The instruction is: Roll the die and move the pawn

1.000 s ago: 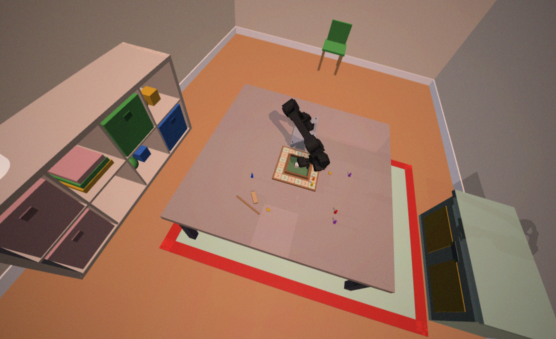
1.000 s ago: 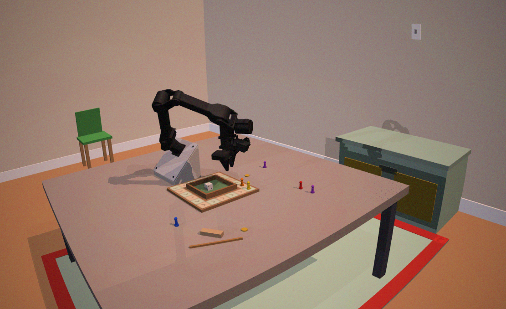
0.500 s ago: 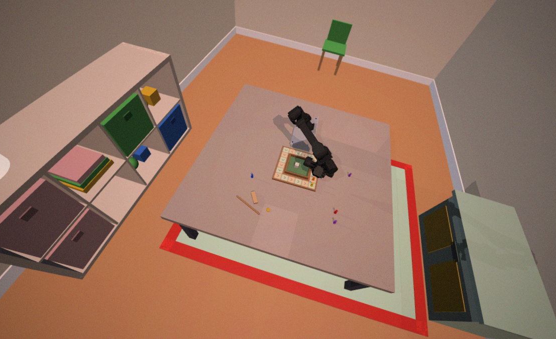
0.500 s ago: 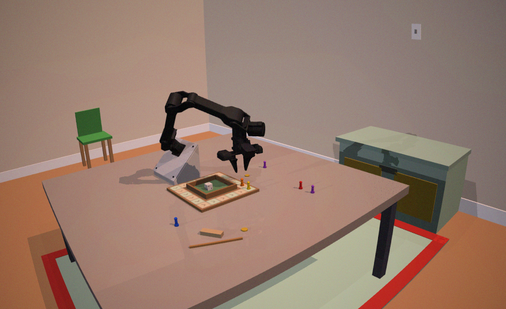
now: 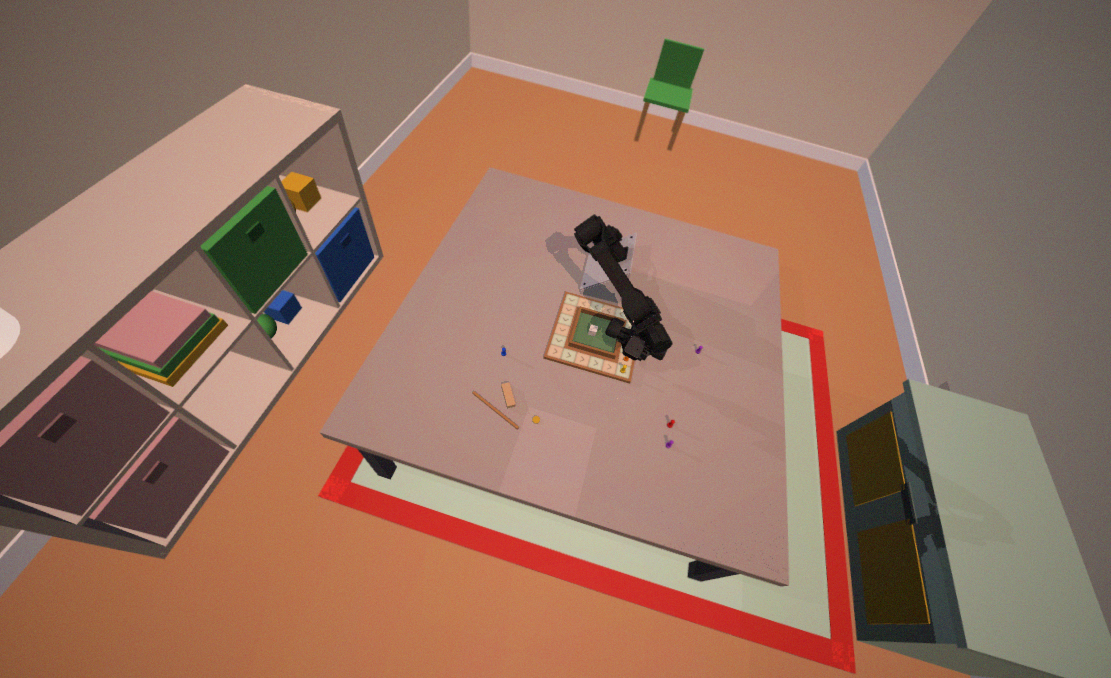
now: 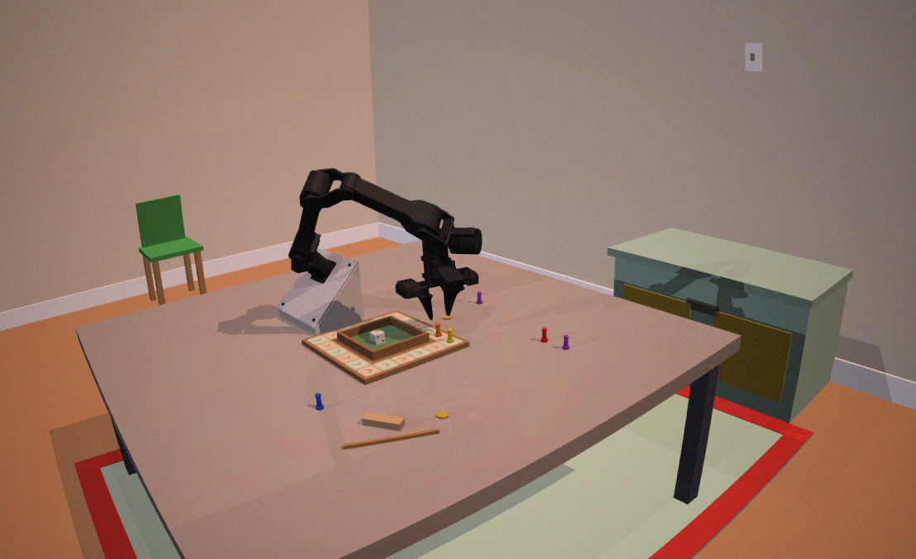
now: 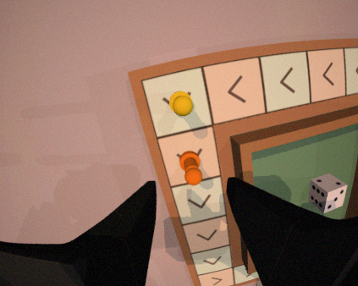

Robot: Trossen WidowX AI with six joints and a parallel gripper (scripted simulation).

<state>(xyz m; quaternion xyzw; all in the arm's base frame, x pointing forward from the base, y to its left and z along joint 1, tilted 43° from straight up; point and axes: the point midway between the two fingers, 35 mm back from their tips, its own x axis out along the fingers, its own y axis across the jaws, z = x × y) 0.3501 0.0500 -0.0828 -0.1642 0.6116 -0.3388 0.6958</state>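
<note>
The game board (image 5: pixel 561 345) (image 6: pixel 349 364) (image 7: pixel 236 90) lies in the middle of the table, with arrow squares around a brown-walled green tray (image 6: pixel 406 340) (image 7: pixel 242 144). The white die (image 5: pixel 594 329) (image 6: pixel 377 336) (image 7: pixel 327 193) rests inside the tray. My orange pawn (image 6: pixel 438 329) (image 7: pixel 191 169) stands on a side square next to the corner, and a yellow pawn (image 5: pixel 623 368) (image 6: pixel 449 335) (image 7: pixel 181 104) stands on the corner square. My gripper (image 5: pixel 631 349) (image 6: pixel 439 313) (image 7: pixel 191 186) hangs a little above the orange pawn, fingers partly open and pointing down, with nothing between them.
Loose on the table are a blue pawn (image 5: pixel 503 350) (image 6: pixel 318 401), a red pawn (image 5: pixel 670 423) (image 6: pixel 543 335), two purple pawns (image 6: pixel 566 342) (image 6: pixel 478 298), a wooden block (image 6: pixel 382 420), a thin stick (image 6: pixel 390 439) and two orange discs (image 6: pixel 442 415). The arm's grey base (image 6: pixel 322 294) stands behind the board.
</note>
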